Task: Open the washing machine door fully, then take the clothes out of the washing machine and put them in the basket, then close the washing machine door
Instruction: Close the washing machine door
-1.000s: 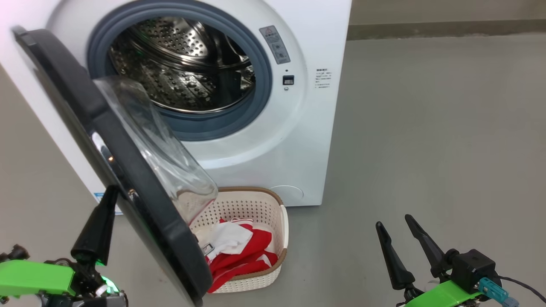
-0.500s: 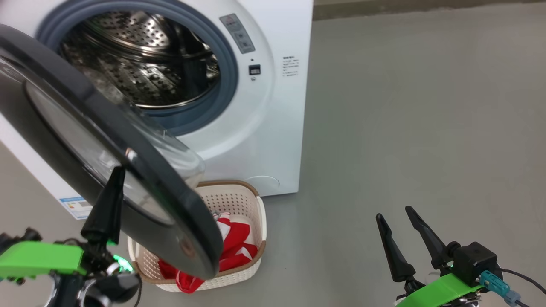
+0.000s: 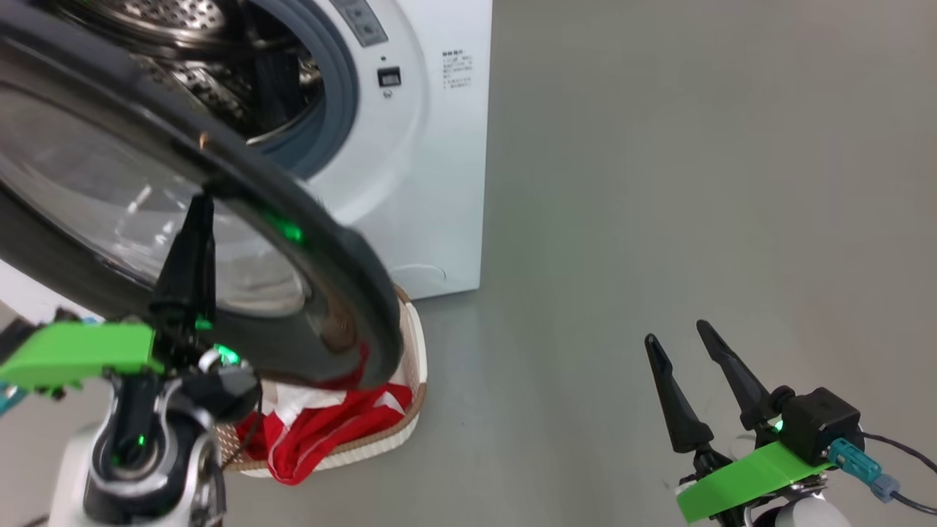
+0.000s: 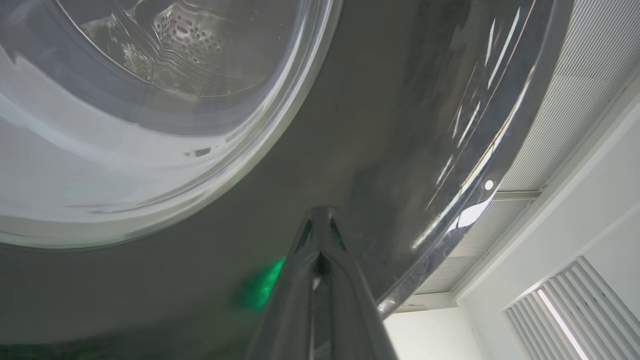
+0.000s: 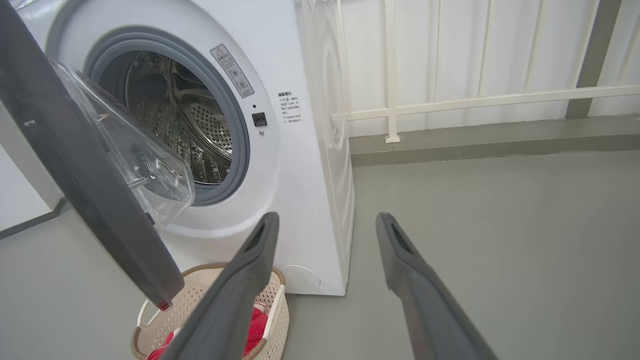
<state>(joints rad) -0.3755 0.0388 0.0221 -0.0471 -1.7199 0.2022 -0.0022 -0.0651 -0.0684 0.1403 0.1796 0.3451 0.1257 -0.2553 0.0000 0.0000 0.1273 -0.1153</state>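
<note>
Head view gives you the washing machine door [image 3: 322, 241] across the upper left, swung partway out from the washing machine [image 3: 432, 183], its black ring hanging over the basket [image 3: 413, 344]. Your left gripper [image 3: 198, 212] stands in front of the door's outer face, fingers pointing up, with the tip lying on the black ring just beside the glass window [image 3: 110, 205].

Left wrist view shows you those two fingers pressed together into a single point, nothing between them, with the left gripper [image 4: 322, 215] meeting the glossy face of the door [image 4: 350, 125] below and to the side of the bulging window [image 4: 150, 125]. Contact looks made, though the reflections keep you from being sure.

Your right gripper [image 3: 677, 333] sits well apart from the door, well above bare floor [image 3: 659, 183], fingers spread wide and holding nothing.

Right wrist view lets you look between those spread fingers of the right gripper [image 5: 327, 220] at the machine [image 5: 295, 150], its steel drum [image 5: 200, 125] exposed behind the tilted door [image 5: 75, 165]. The basket [image 5: 190, 300] stands on the floor against the machine's front, under the door's lower edge, with the clothes [image 5: 255, 322] inside. From the head, the red and white clothes [image 3: 322, 424] spill a little over the basket's near rim.
</note>
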